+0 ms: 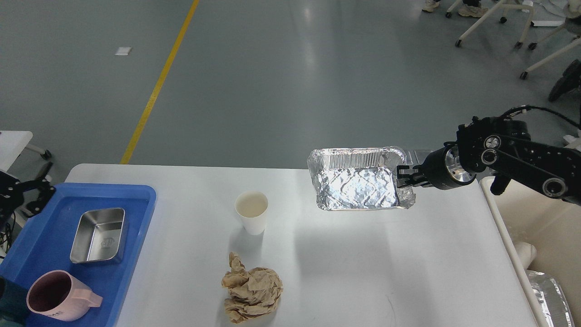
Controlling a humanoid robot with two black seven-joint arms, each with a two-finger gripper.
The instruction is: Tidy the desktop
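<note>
Lab hall; grey floor [281, 81]; yellow line [160, 81]; wheeled chairs [494, 18]

Pink mug [56, 296]: dark lettering on side, partly visible, unreadable. No other text.

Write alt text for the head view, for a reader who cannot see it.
The right hand holds a foil tray by its rim above the white desktop. A paper cup and crumpled brown paper sit on it, beside a blue tray.

Bright light from above. Floor [290, 68] has soft white glare streaks. Foil tray [358, 186] shines v. bright. Soft shadows under cup [252, 218] & paper ball [252, 288]. Pic sharp, but left gripper blurred.
</note>
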